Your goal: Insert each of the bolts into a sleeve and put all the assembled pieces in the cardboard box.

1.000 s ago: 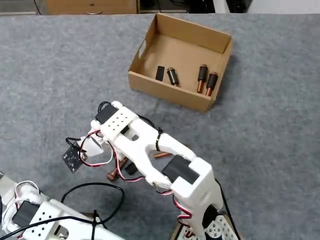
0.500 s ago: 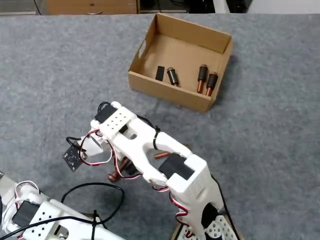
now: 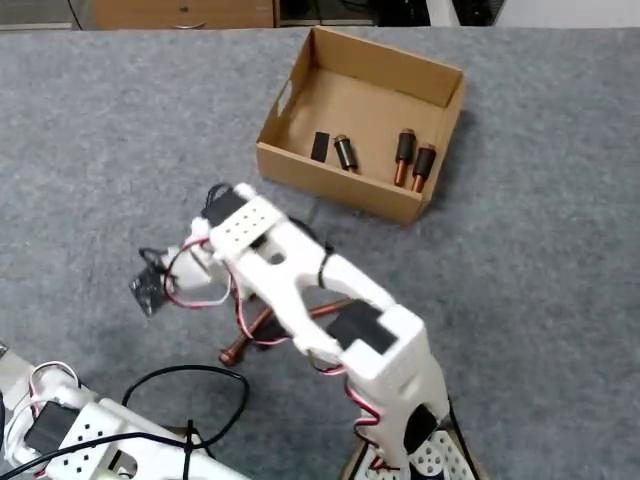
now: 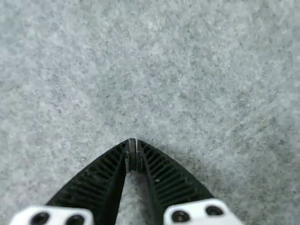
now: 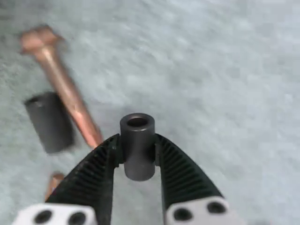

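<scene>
My right gripper [image 5: 137, 141] is shut on a black sleeve [image 5: 137, 164], held upright above the grey carpet. Below it lie a copper bolt [image 5: 61, 84], a loose black sleeve [image 5: 49, 123] right beside it, and the tip of a second copper bolt [image 5: 53, 183]. From above, the right arm [image 3: 300, 290] stretches over a bolt [image 3: 240, 345] and another copper shaft [image 3: 332, 307]. The cardboard box [image 3: 290, 165] holds a lone sleeve [image 3: 320, 146] and three assembled pieces [image 3: 405, 155]. My left gripper [image 4: 131, 157] is shut with nothing in it, low over bare carpet.
The left arm's wrist [image 3: 90, 440] and a loop of black cable [image 3: 190, 380] sit at the near left corner. Wooden furniture [image 3: 180, 12] lines the far edge. Open carpet lies between the arms and the box.
The right arm has swung a little toward the box and lifted with the sleeve in its gripper, uncovering more of the bolt beneath it. The left arm has stayed still.
</scene>
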`<move>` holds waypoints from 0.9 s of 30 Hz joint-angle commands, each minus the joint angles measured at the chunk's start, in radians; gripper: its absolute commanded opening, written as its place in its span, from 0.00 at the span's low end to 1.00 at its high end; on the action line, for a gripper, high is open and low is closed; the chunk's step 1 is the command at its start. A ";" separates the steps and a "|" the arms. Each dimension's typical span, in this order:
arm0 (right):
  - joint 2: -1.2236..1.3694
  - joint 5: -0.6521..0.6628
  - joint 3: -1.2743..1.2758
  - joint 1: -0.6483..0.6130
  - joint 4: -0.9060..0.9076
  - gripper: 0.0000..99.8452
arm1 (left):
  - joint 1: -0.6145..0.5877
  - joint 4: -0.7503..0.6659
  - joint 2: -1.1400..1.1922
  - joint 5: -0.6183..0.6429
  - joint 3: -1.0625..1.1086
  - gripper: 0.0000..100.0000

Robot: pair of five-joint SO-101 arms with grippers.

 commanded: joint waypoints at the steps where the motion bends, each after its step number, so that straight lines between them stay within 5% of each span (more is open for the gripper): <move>1: -0.168 0.005 -0.076 0.042 -0.005 0.00 | 0.012 0.000 -0.005 -0.009 -0.005 0.02; 12: -0.561 -0.201 -0.084 0.225 -0.014 0.00 | 0.014 -0.003 -0.005 -0.009 -0.005 0.02; 23: -0.845 -0.216 -0.054 0.659 -0.132 0.00 | 0.071 -0.003 -0.005 -0.009 -0.012 0.02; 27: -0.889 -0.491 -0.016 0.805 -0.132 0.00 | 0.072 -0.002 -0.005 -0.008 -0.012 0.02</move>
